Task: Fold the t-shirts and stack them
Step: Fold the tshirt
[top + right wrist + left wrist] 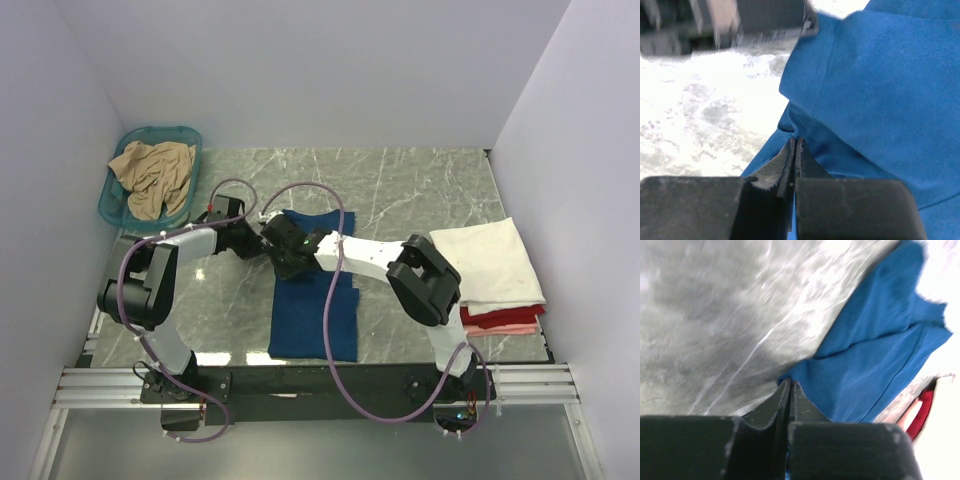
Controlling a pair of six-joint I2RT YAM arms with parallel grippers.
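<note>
A dark blue t-shirt (312,305) lies partly folded in the middle of the table. Both grippers meet at its upper left edge. My left gripper (268,237) is shut, its tips (790,383) pinching the shirt's edge (875,355). My right gripper (291,262) is shut too, its tips (795,141) pinching a fold of the blue cloth (880,90). A tan t-shirt (152,175) lies crumpled in the basket. At the right a folded stack has a cream-white shirt (485,262) on top, a red one (500,317) and a pink one (505,328) under it.
The teal plastic basket (113,205) stands at the back left by the wall. White walls close in the marble table (400,190) on the left, back and right. Purple cables loop over both arms. The red shirt's edge shows in the left wrist view (922,412).
</note>
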